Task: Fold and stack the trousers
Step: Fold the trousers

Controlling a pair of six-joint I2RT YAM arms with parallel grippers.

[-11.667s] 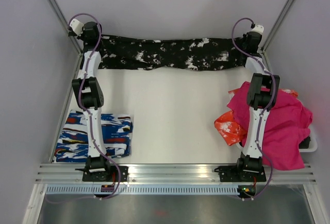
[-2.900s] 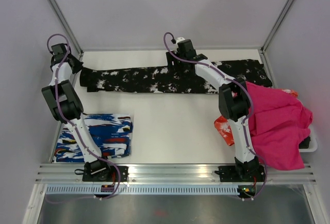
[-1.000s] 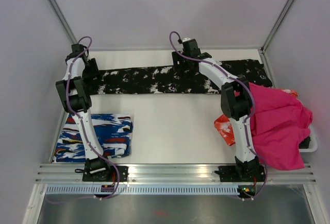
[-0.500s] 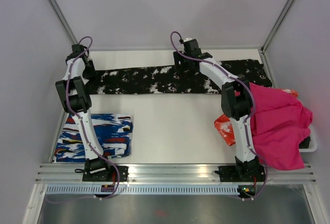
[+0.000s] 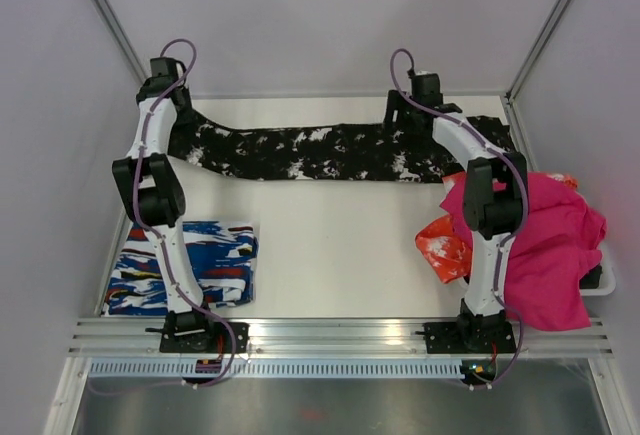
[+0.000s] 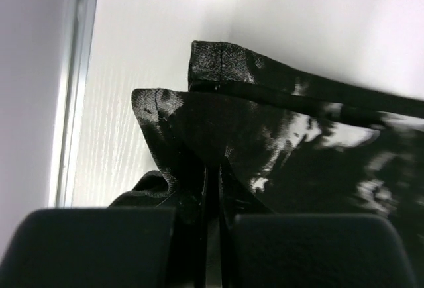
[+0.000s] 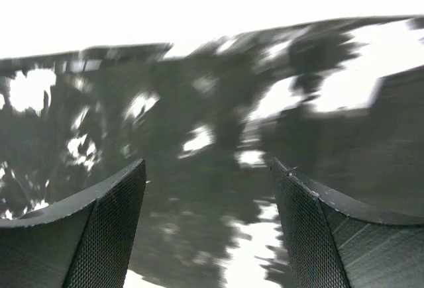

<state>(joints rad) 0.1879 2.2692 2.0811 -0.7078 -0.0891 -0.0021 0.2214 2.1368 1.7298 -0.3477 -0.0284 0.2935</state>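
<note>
Only one pair of trousers (image 5: 320, 153) spans the worktop (image 5: 330, 235), one end clamped between the left jaws, the right jaws apart above it

The top camera sits high up and looks down on the whole flat white worktop (image 5: 340, 245), with the black arm bases (image 5: 195, 337) at the bottom of the frame. The left wrist camera sits right behind the left claw (image 6: 212, 189) and looks very close at one end of the long black cloth trousers with white splashes (image 5: 320, 152). The right wrist camera looks past the right claw (image 7: 209, 169) at the same trousers, close and blurry. All three views share them.
</note>
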